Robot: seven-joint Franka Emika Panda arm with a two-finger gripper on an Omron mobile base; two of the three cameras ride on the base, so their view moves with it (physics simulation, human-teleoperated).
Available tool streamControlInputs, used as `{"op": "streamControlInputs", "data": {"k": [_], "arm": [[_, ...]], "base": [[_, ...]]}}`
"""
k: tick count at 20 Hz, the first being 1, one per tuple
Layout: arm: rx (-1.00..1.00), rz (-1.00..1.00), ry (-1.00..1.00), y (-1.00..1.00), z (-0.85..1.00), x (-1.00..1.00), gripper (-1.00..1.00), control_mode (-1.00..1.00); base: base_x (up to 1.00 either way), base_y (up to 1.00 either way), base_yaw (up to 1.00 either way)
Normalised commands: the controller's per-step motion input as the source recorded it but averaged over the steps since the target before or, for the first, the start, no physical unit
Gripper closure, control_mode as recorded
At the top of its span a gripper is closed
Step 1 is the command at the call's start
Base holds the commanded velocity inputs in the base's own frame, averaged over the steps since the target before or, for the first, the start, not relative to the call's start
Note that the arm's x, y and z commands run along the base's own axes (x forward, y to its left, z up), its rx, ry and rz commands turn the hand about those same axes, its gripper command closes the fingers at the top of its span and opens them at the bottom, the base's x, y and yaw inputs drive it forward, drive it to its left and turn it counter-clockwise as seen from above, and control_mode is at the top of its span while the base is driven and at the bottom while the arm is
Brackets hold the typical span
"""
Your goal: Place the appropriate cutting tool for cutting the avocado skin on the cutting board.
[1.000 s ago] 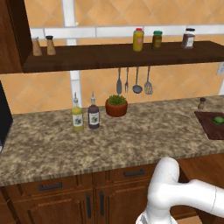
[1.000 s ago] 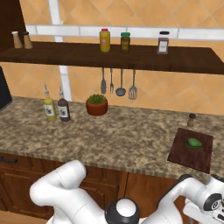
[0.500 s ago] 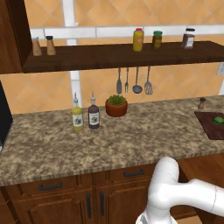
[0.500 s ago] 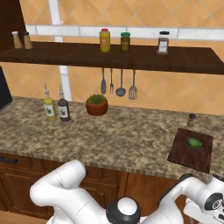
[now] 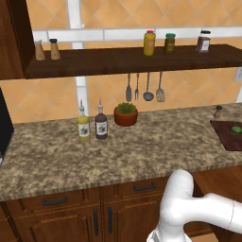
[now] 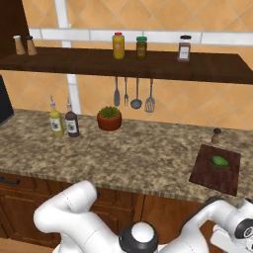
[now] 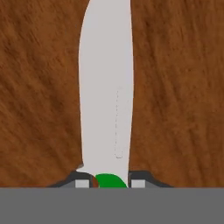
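Note:
In the hand view, a knife with a long pale grey blade (image 7: 105,87) runs up the picture over a brown wooden surface. Its green handle end (image 7: 109,180) sits between my two dark fingertips (image 7: 81,181). My gripper (image 7: 107,182) is shut on that handle. The dark reddish-brown cutting board (image 6: 216,173) lies on the counter at the right, and appears at the right edge of the left base view as the cutting board (image 5: 227,138). The small green avocado (image 6: 220,161) rests on it, also visible as the avocado (image 5: 235,129).
On the granite counter (image 5: 142,146) stand two bottles (image 5: 92,125) and a potted plant (image 5: 125,114). A small shaker (image 6: 216,135) stands behind the board. Utensils (image 5: 144,87) hang under a dark wall shelf (image 5: 132,59) holding jars. Wooden drawers (image 5: 56,201) lie below the counter edge.
My gripper's jaws have closed on the knife handle over the last second. Counter, board and avocado stand as before in both base views.

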Motion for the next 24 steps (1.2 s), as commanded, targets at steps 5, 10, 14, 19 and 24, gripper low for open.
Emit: {"op": "streamControlInputs", "data": {"k": [5, 10, 14, 19, 24], "arm": [[0.0, 0.0, 0.01, -0.15, 0.98, -0.7, 1.0, -1.0], [-0.01, 0.0, 0.02, 0.02, 1.0, -0.75, 1.0, -1.0], [-0.02, 0.0, 0.07, 0.52, 0.79, -0.71, 1.0, -1.0], [-0.06, 0.0, 0.12, 0.96, 0.47, -0.74, 1.0, -1.0], [-0.12, 0.01, 0.15, 1.0, 0.69, -0.38, 1.0, -1.0]], "base": [[0.0, 0.0, 0.0], [0.0, 0.0, 0.0], [0.0, 0.0, 0.0], [0.0, 0.0, 0.0], [0.0, 0.0, 0.0]]}}
